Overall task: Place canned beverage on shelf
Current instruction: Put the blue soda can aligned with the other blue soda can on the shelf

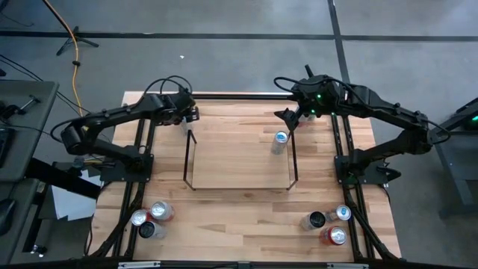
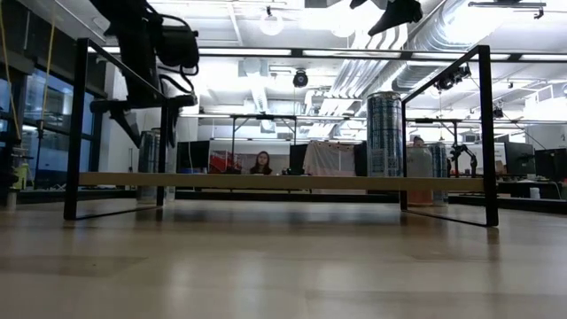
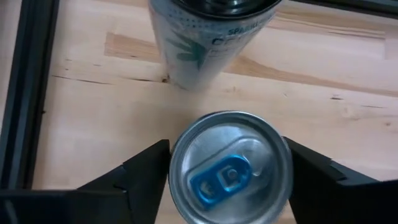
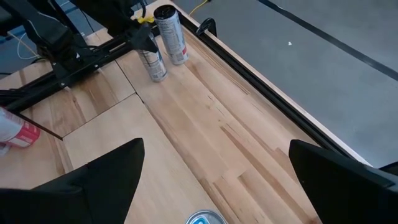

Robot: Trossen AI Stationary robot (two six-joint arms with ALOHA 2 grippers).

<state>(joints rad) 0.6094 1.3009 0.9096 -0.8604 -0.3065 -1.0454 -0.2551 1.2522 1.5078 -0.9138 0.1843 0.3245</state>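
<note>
Blue-tabbed silver can (image 3: 230,171) sits upright right inside my left gripper (image 3: 227,154), standing on the tabletop (image 1: 246,224) just past the shelf's far-left corner. Can't tell whether I've actually got a grip on it or I'm only around it. Second can, white with a teal leaf print (image 3: 199,43), stands upright just beside it, a bit farther from the shelf (image 1: 239,164), near the black table rail (image 3: 18,93). My right gripper (image 4: 216,148) hangs over the shelf's far-right corner, spread wide, holding nothing. Below it a blue-topped can (image 1: 280,138) stands upright on the shelf board, close to the right wire frame (image 1: 294,153). Rest of the board is bare wood. Three more cans are clustered off the shelf's near-left corner (image 1: 151,218), three more off its near-right corner (image 1: 328,224), all on the tabletop, well apart from the shelf.
</note>
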